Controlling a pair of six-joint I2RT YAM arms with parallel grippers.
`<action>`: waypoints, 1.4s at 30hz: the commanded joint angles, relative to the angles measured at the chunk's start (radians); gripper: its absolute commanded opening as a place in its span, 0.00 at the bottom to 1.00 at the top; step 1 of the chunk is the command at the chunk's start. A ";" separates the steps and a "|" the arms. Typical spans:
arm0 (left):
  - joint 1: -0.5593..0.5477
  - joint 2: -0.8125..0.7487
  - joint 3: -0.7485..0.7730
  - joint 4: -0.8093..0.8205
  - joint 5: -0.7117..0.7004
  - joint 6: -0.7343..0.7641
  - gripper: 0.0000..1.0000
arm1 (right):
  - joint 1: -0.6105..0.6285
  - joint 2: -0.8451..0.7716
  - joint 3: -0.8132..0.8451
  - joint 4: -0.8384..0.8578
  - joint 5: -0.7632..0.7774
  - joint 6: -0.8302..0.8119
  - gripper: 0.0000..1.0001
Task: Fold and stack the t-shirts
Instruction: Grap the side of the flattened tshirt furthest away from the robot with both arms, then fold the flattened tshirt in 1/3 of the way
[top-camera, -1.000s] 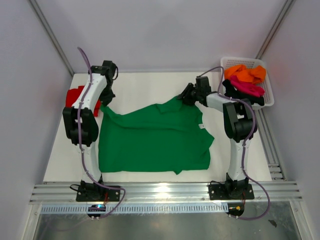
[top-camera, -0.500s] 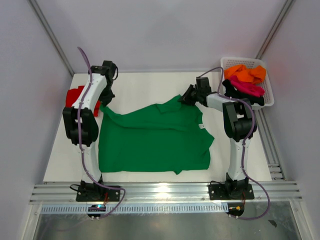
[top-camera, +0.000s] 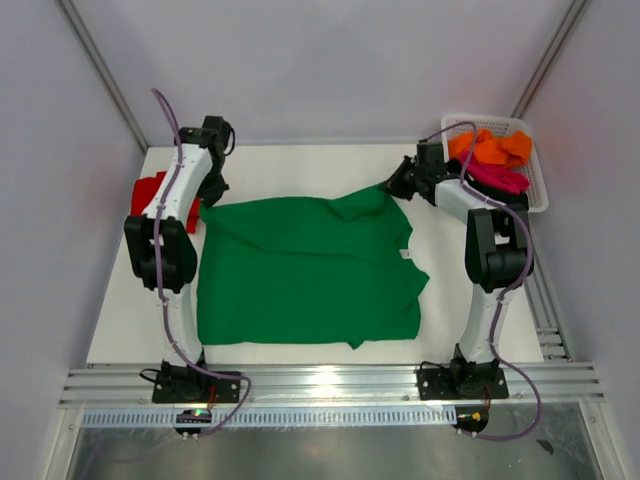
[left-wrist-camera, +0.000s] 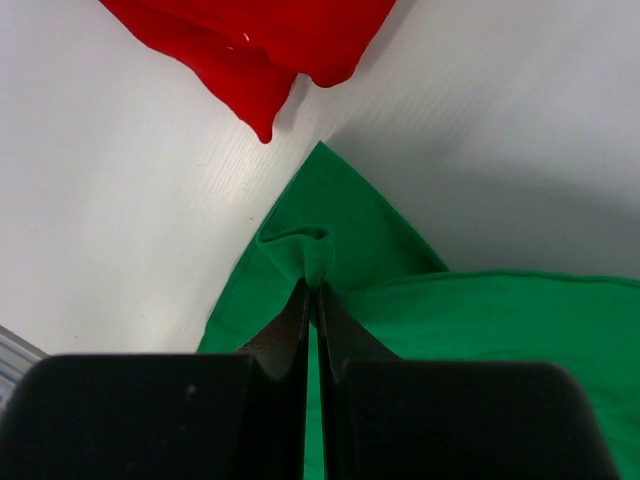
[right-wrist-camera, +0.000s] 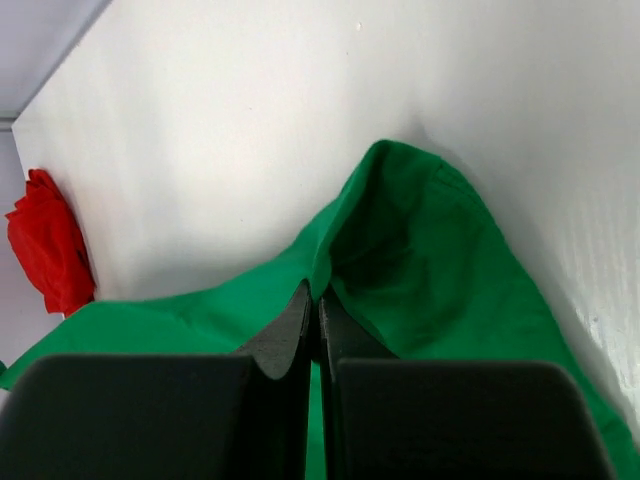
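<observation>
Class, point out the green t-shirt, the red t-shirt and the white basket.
green t-shirt (top-camera: 300, 270): top view, middle of its body.
red t-shirt (left-wrist-camera: 260, 40): left wrist view, middle of the visible cloth.
white basket (top-camera: 537, 175): top view, right wall.

top: overhead, far | 2 wrists: close, downward | shared: green t-shirt (top-camera: 300, 270), probably opposite corners

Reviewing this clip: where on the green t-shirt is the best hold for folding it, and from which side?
Probably its two far corners, from above: the green t-shirt lies flat, so only edge cloth bunches between jaws. Left gripper and right gripper are each shut on one.
</observation>
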 joint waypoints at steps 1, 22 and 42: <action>-0.002 -0.048 0.034 -0.021 -0.020 0.006 0.00 | -0.009 -0.090 -0.006 -0.013 0.034 -0.045 0.03; -0.002 -0.123 0.126 -0.029 -0.075 0.066 0.00 | -0.073 -0.254 0.071 -0.186 0.068 -0.157 0.03; -0.002 -0.143 0.230 0.049 -0.034 0.136 0.00 | -0.085 -0.338 0.055 -0.180 0.102 -0.204 0.03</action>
